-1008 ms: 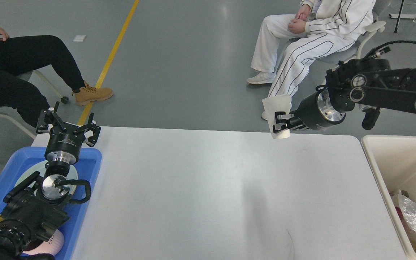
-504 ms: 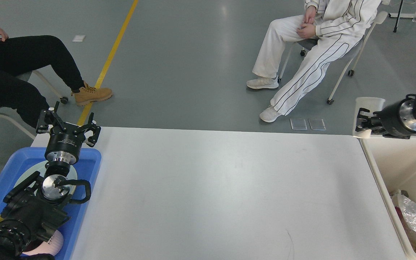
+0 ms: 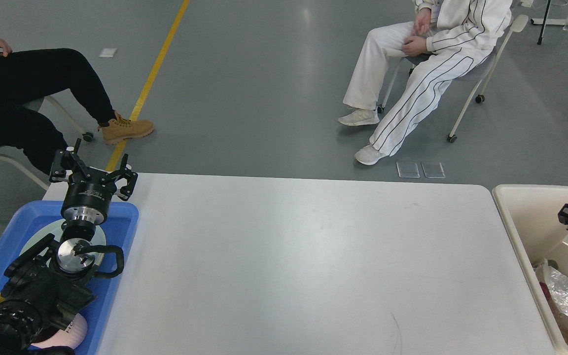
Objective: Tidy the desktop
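Desktop (image 3: 303,266) sits between one blue tray (image 3: 27,222) and one cream bin (image 3: 520,207).

White desktop (image 3: 303,266) beside blue tray (image 3: 124,231)

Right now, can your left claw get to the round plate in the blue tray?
Probably yes. My left claw is open and hangs just past the blue tray's far edge, and the pale plate lies right below my arm. Only my own wrist covers part of it, so I'd pull back and reach down.
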{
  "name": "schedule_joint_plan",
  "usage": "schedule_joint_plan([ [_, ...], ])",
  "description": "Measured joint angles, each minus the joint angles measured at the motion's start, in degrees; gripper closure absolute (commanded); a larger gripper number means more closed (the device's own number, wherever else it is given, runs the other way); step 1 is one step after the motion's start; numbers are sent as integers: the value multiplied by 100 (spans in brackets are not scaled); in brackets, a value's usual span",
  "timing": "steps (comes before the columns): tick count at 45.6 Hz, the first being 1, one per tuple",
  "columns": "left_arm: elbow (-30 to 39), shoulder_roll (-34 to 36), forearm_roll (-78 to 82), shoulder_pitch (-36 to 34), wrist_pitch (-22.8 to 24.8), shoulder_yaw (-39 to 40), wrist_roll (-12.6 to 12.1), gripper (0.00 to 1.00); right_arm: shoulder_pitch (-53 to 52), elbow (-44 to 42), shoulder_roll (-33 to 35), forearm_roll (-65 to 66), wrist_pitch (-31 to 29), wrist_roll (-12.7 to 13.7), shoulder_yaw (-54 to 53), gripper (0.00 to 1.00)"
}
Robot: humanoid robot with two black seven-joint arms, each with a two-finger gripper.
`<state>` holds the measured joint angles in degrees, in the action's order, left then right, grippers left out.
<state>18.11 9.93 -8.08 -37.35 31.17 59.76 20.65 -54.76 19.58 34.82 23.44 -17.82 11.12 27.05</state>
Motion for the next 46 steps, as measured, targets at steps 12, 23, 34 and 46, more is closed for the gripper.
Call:
schedule_joint_plan([
  [12,0,0,0,0,0,-3,1,3,141,-41,-31,-139,171,3,-111,0],
  [23,0,0,-1,0,0,-2,4,3,104,-42,-113,-1200,479,-40,-2198,0],
  [34,0,0,0,0,-2,-1,4,3,21,20,-444,-1364,534,-507,-4784,0],
  [46,0,0,0,0,-8,1,4,3,207,257,-954,-1368,536,-1985,-6176,0],
])
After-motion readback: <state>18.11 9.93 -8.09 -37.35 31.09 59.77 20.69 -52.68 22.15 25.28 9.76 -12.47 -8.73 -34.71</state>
